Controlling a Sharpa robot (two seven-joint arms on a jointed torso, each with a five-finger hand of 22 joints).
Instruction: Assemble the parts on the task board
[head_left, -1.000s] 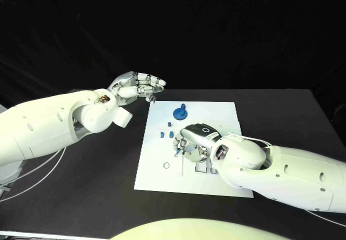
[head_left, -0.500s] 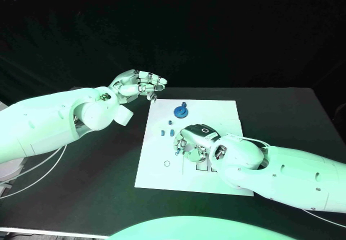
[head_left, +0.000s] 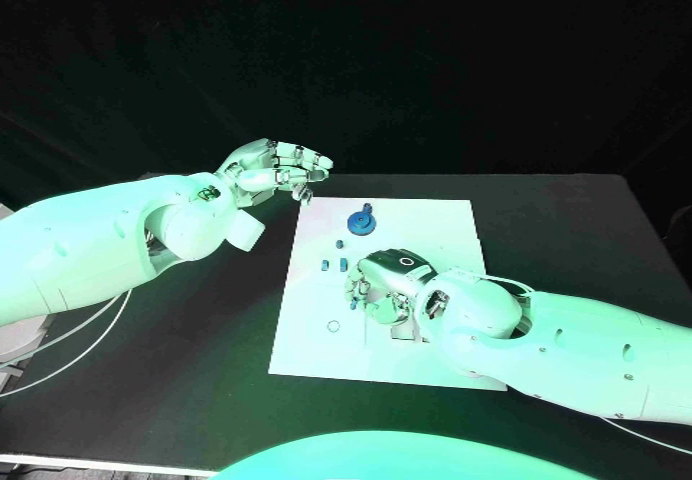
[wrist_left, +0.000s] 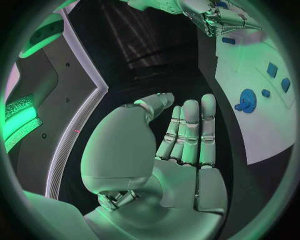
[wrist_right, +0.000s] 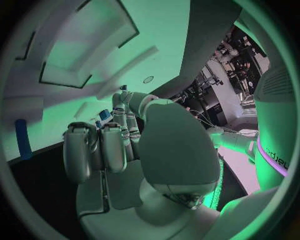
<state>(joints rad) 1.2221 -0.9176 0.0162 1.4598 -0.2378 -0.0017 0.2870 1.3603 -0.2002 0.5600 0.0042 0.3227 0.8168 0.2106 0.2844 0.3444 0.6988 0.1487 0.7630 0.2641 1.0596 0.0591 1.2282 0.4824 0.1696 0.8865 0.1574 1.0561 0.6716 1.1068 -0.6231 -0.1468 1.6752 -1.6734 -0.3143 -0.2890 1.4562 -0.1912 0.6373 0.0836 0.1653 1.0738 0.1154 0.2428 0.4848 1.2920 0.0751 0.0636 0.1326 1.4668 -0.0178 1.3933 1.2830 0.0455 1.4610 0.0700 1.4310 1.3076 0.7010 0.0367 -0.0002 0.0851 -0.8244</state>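
The white task board (head_left: 433, 225) lies in the middle of the black table. My right hand (head_left: 387, 285) hovers over the board's middle, fingers pointing at the plate. In the right wrist view its fingertips pinch a small blue part (wrist_right: 104, 116) above the board (wrist_right: 156, 30). A blue gear (head_left: 361, 222) stands near the board's far edge, and small blue pieces (head_left: 326, 266) lie to the left of my right hand. My left hand (head_left: 274, 168) hovers off the board's far left corner, its fingers curled in and holding nothing.
Shaped outlines (wrist_right: 81, 55) and a small circle are marked on the board near my right hand. A loose blue peg (wrist_right: 22, 139) lies by the board's edge. The left wrist view shows the gear (wrist_left: 247, 100) and my right hand (wrist_left: 215, 17).
My right hand has crept slightly to the left, staying over the board. The left hand has hardly moved.
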